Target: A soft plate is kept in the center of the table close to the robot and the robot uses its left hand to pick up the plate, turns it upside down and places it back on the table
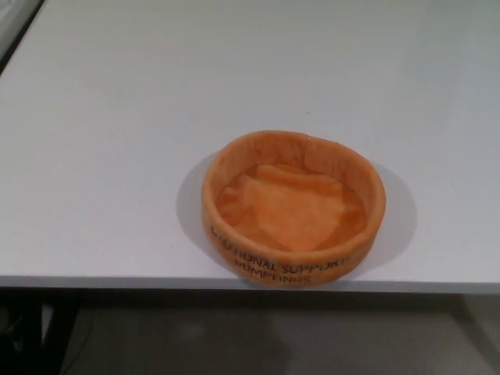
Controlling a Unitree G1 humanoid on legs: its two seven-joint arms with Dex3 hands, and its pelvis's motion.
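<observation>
An orange soft plate (293,207) with a raised padded rim sits upright, open side up, on the white table (117,156) close to its near edge, a little right of centre. Black lettering runs along the front of its rim. Its inner fabric floor is wrinkled. Neither of my hands shows in the head view.
The table's near edge (117,281) runs across the bottom of the picture just below the plate. Dark floor and a table leg (47,328) show under it. A dark strip lies at the table's far left corner (12,31).
</observation>
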